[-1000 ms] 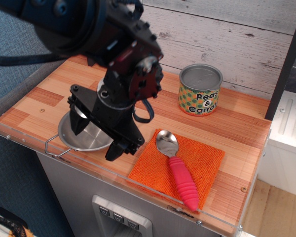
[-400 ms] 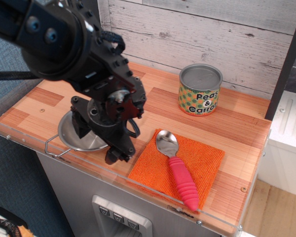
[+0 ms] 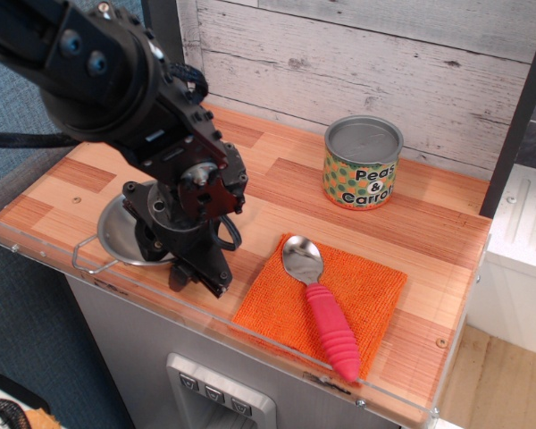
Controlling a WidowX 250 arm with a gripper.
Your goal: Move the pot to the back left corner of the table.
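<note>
Stainless pot (image 3: 121, 234) sits at the table's (image 3: 447, 223) front-left edge, its right rim between the gripper's (image 3: 174, 259) jaws; whether they clamp it, cannot tell. At 2 o'clock stands a tin can (image 3: 363, 163) labelled "Peas & Carrots".

Robot arm (image 3: 98, 71): matte black housing with round screw heads, looped black cables, black hand (image 3: 174, 255).

Whitewashed plank wall (image 3: 384, 54), blue carpet (image 3: 27, 331)

Mock kitchen in lab: plank table (image 3: 429, 232) (acrylic rim), whitewashed board wall (image 3: 384, 54), tin can (image 3: 363, 163).
</note>
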